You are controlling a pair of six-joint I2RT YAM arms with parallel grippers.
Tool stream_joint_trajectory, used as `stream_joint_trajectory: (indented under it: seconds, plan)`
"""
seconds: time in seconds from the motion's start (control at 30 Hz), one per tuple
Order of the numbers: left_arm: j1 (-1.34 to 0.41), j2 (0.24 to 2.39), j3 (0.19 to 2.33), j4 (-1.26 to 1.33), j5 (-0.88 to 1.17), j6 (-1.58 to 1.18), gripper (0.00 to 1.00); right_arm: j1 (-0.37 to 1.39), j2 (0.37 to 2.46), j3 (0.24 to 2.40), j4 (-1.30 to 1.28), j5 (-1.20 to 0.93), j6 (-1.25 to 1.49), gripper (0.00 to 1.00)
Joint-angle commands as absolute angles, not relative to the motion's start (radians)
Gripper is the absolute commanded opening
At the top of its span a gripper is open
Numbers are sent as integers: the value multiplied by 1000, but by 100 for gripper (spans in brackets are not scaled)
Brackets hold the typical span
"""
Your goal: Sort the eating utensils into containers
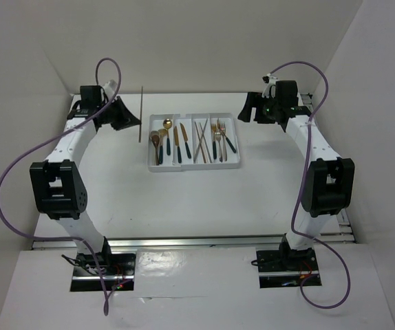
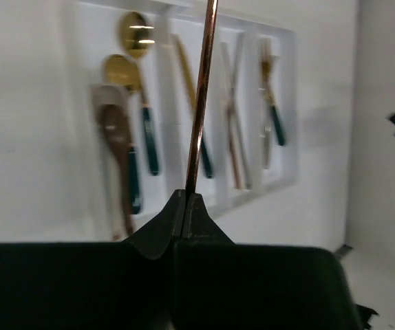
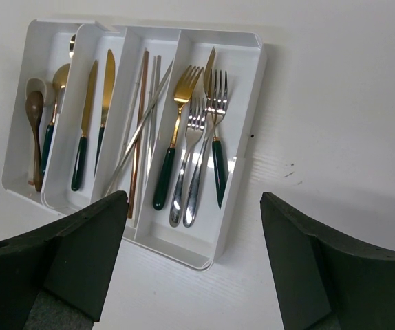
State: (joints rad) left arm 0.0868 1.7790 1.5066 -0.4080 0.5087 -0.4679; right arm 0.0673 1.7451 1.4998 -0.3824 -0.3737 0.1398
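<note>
White table (image 1: pixel 184 206), tray (image 1: pixel 239 141) upper centre holding sorted cutlery (image 1: pixel 178 143). Chopstick (image 2: pixel 201 103) pinched upright in left gripper (image 2: pixel 186 199), left of tray (lifted for its slot, probably). Right gripper (image 3: pixel 192 199) spread apart, empty.

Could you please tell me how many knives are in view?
2. The first knife and second knife lie side by side in one compartment of the white tray, second from its left end in the top view. The crowded fork compartment could hide another.

Glossy white plastic tray (image 3: pixel 239 82); polished metal forks (image 3: pixel 196 120); chopstick (image 2: pixel 198 117) looks shiny, possibly metal.
</note>
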Motion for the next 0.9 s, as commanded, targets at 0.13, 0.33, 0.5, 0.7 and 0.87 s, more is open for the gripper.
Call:
stream_joint_trajectory:
  seconds: [0.13,0.33,0.5,0.7,0.87]
  plan:
    - [-116,1773,1532,-155,693,-900,0,60,1703,1511,-368,-371,146,85]
    - [-242,1873,1565,-54,663,-1045,0,60,1674,1500,-368,-360,146,85]
    - [-308,1982,1617,-29,621,-1055,0,60,1655,1500,-368,-360,146,85]
    - [-319,2054,1626,-67,598,-1065,0,60,1646,1480,-368,-351,146,85]
    - [-328,2092,1615,-67,577,-1074,0,60,1646,1480,-368,-351,146,85]
